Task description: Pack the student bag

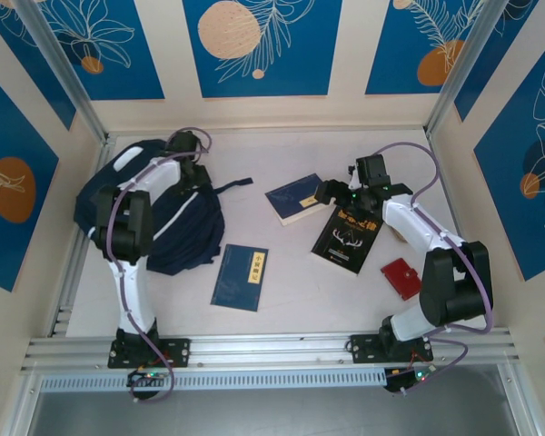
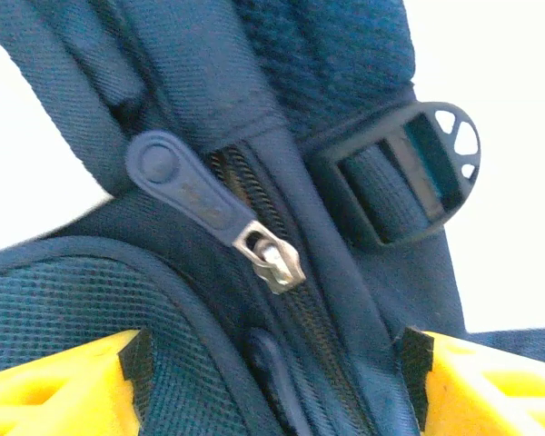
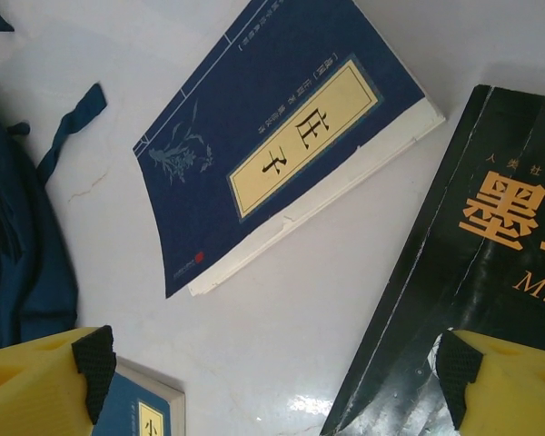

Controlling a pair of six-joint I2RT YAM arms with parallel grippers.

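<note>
Your student bag point(image 1: 186, 238) lies on the left side of the table point(image 1: 300, 295), towards the back wall, dark navy and slumped flat, with one thin strap point(image 1: 237, 184) trailing off to the right. The left arm reaches over it, and the left gripper point(image 1: 193, 173) hangs above the bag's far edge.

On the left wrist camera you see the left gripper point(image 2: 277, 363) with its yellow fingers point(image 2: 64, 386) well apart, one on either side of a zipper line. Nothing is pinched between them (whether the pads touch the fabric you cannot tell). The zipper slider point(image 2: 274, 261) sits just ahead of the jaws, its dark rubber pull tab point(image 2: 189, 184) lying up and to the left. A black strap buckle point(image 2: 409, 177) lies beside it on the right.

Across the table, the right gripper point(image 1: 331, 193) hovers between a blue book point(image 1: 295, 198) and a black book point(image 1: 350, 238). From its wrist camera, the right gripper point(image 3: 274, 368) stands wide open and empty over bare table. The blue book point(image 3: 282, 154) with its cream title label lies ahead, and the black book point(image 3: 472, 254) sits beside the right finger.

A second blue book point(image 1: 240, 277) lies near the bag's front edge. A small red item point(image 1: 401, 277) rests to the right of the black book.
</note>
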